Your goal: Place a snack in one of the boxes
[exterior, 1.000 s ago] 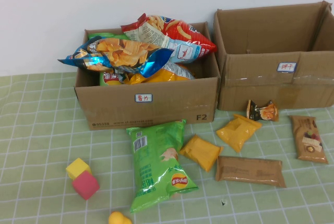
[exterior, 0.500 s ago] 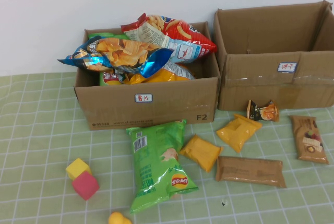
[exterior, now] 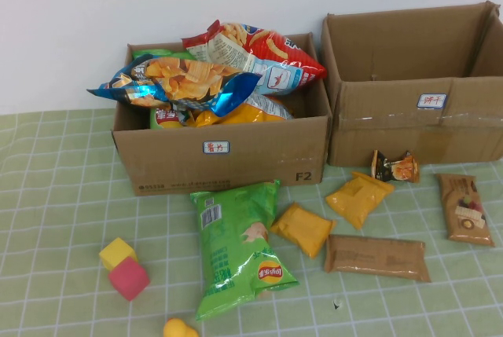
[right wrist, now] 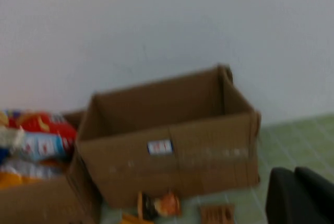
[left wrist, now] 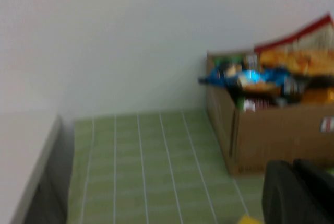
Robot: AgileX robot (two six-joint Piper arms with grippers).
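A left cardboard box [exterior: 228,152] is heaped with chip bags [exterior: 189,82]. A right cardboard box [exterior: 416,129] looks empty. On the green checked cloth in front lie a green chip bag [exterior: 236,247], two yellow packets [exterior: 302,228] [exterior: 358,198], a long brown bar [exterior: 377,257], a brown packet [exterior: 465,208] and a small dark packet [exterior: 394,167]. Neither arm shows in the high view. My left gripper [left wrist: 295,192] hangs shut and empty, back from the left box [left wrist: 276,135]. My right gripper [right wrist: 297,195] hangs shut and empty, back from the right box [right wrist: 172,140].
A yellow block [exterior: 117,252] and a pink block [exterior: 129,278] lie at the front left, with a yellow toy [exterior: 180,328] at the front edge. A white wall stands behind the boxes. The table's left edge [left wrist: 49,151] shows in the left wrist view.
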